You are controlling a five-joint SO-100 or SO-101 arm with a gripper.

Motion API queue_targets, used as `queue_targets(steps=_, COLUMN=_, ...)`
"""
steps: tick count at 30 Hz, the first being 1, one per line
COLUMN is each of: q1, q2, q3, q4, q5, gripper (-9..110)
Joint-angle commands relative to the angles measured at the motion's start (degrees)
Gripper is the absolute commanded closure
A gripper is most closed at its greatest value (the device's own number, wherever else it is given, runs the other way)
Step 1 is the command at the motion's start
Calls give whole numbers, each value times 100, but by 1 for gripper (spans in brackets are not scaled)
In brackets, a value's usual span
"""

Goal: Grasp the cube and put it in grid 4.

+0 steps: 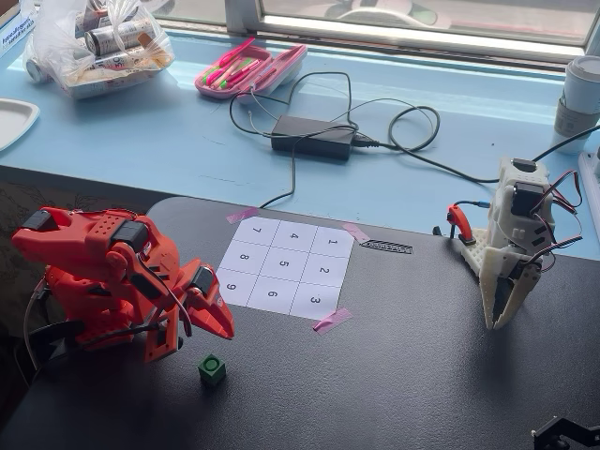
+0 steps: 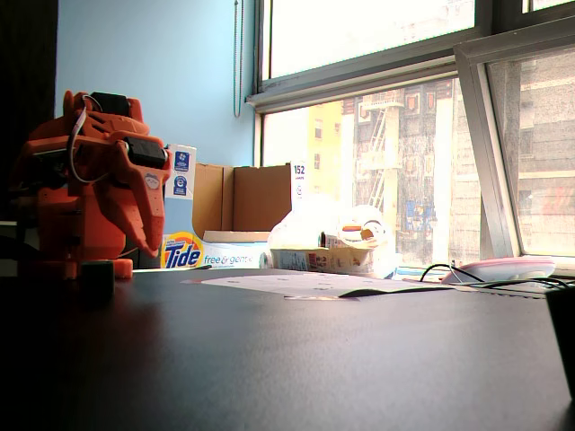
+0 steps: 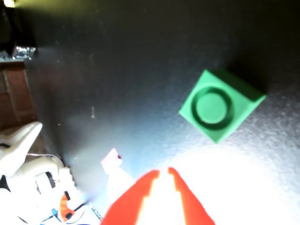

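Green plastic marks the cube (image 1: pixel 212 368), which is seen resting on the black tabletop (image 1: pixel 412 366) in a fixed view, below the lower left corner of the numbered paper sheet (image 1: pixel 286 266) and apart from it. A round recessed ring is shown on its top face in the wrist view (image 3: pixel 220 106). In another fixed view the cube (image 2: pixel 96 278) appears only as a dark block in front of the orange arm (image 2: pixel 94 180).

Relative to the sheet, the orange gripper (image 1: pixel 223 328) is placed just off the lower left corner, tips pointed at the table, above and slightly right of the cube, without touching it. In the wrist view the gripper (image 3: pixel 164 172) is seen with its two fingertips nearly together and nothing between them.

Grid 4 (image 1: pixel 296 237) lies in the top row of the sheet, middle column, and is bare. Pink tape (image 1: pixel 332 320) holds the sheet's lower right corner. A white arm (image 1: pixel 514 253) is seen to the right of the sheet, well apart from it.
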Motion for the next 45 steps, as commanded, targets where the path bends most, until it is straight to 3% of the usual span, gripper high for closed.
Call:
queue_targets(steps=1, q1=88, q2=-211, q3=229, q4=-255, q5=-18, gripper=91)
queue_targets(steps=7, q1=53, q2=-1521, q3=-914, q4=-53, q5=53, gripper=88)
queue_targets(steps=12, q1=-70, q2=-2716, q3=-2083, q4=237, q5=422, gripper=79)
queue_targets(steps=19, q1=-167, q2=-3858, q3=-3806, q4=1389, q5=659, gripper=76)
queue_targets(steps=34, q1=211, q2=-5309, q3=-5054, q4=2971, q5=729, gripper=74)
queue_targets(steps=45, q1=1274, q2=-5915, q3=-5080, q4=2786, q5=246, gripper=72)
